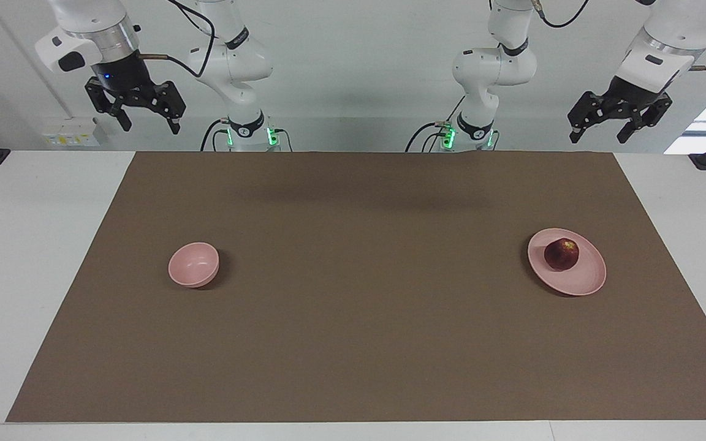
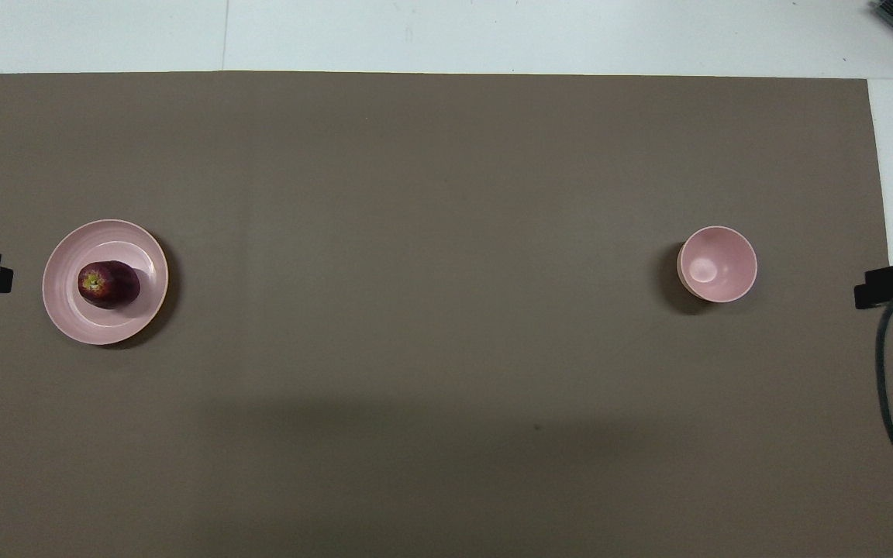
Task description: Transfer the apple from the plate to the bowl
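Red apple [image 1: 561, 254] on pink plate [image 1: 583, 282], pink bowl [image 1: 193, 264] empty

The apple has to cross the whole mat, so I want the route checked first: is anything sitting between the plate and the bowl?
Nothing visible does. The apple rests on the plate toward the left arm's end; only bare brown mat lies between it and the bowl.

Overhead, both claws are cut off by the edges, only dark tips showing.
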